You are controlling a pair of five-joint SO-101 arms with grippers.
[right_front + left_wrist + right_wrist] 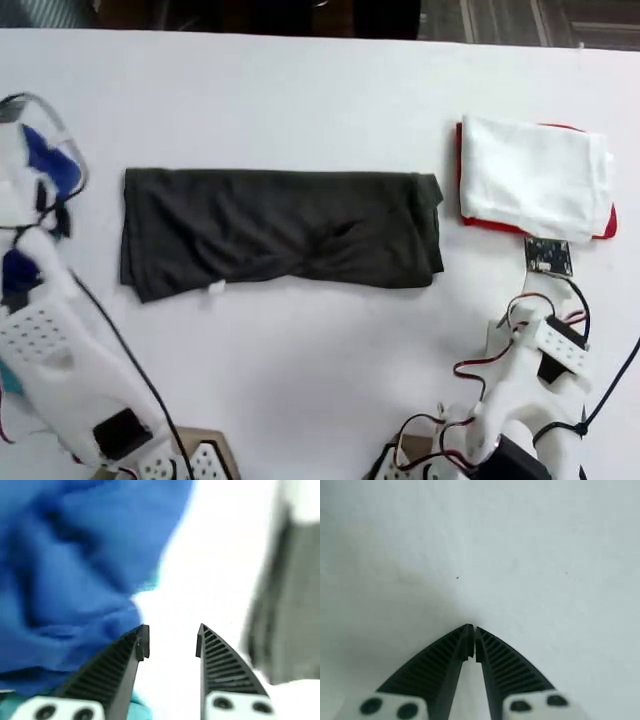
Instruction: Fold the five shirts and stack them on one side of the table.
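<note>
The dark grey shirt [280, 232] is lying mid-table as a long band, seemingly half folded; the white shirt [535, 175] is sitting folded atop the red shirt [485, 224] — forming the side stack; the left gripper [172, 640] is gaping empty beside the blue shirt [75, 555]; the right gripper [472, 640] is hovering closed on nothing.

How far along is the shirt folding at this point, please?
Done: a white shirt lies folded on a red shirt at one side. In hand: nothing gripped; the dark grey shirt lies in the middle as a strip, the left gripper open beside a blue shirt, the right gripper shut. Left: at least those two shirts.
</note>
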